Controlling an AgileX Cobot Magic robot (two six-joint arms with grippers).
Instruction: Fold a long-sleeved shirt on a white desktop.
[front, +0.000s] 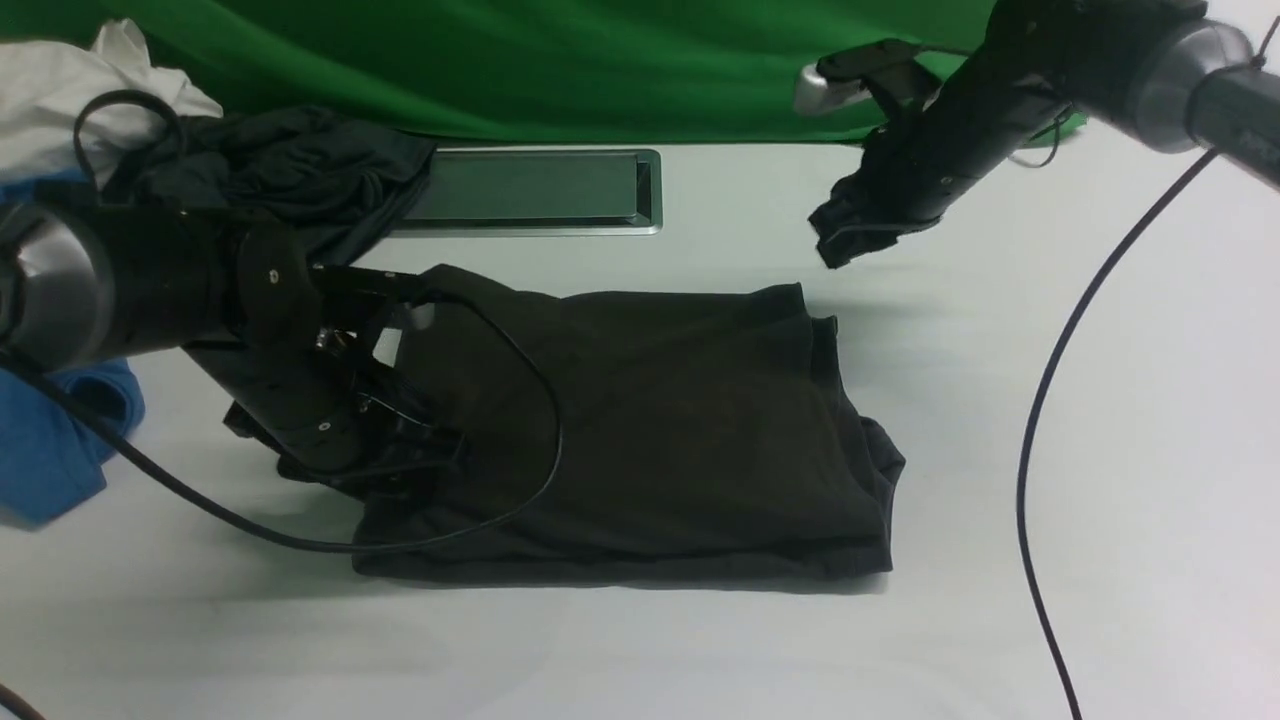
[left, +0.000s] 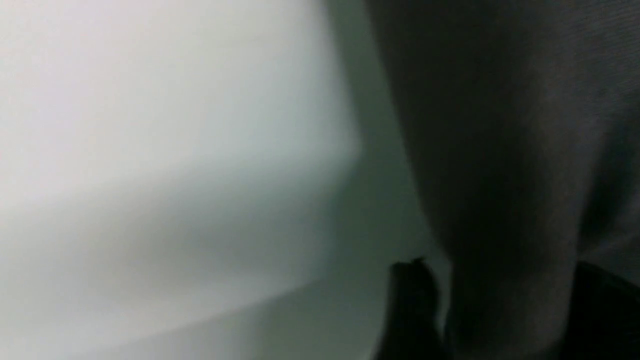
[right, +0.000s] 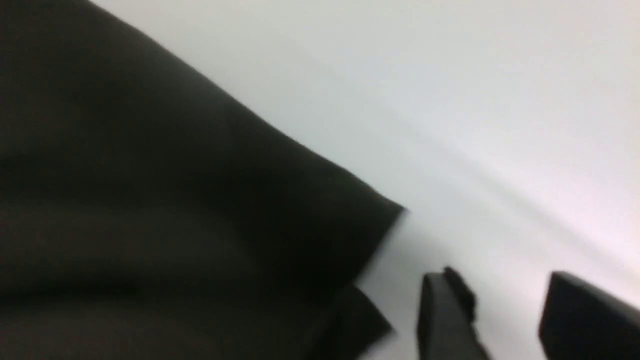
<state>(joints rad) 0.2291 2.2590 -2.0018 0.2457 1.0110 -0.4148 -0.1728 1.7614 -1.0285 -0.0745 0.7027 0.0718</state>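
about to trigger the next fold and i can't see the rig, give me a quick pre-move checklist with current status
1. Long-sleeved shirt lies on the white desktop as a folded rectangle: ok.
2. Right gripper is empty, jaws apart, off the cloth near the shirt's far right corner: ok.
3. Left gripper has a hold on the shirt's left edge: cannot tell, the views don't show whether the jaws are closed on the dark cloth.
4. Left arm's cable is off the cloth: not ok, it loops across the shirt.
5. Right edge is tidy: not ok, cloth bunches out at the near right.
6. Pile of other garments is apart from the shirt: cannot tell.
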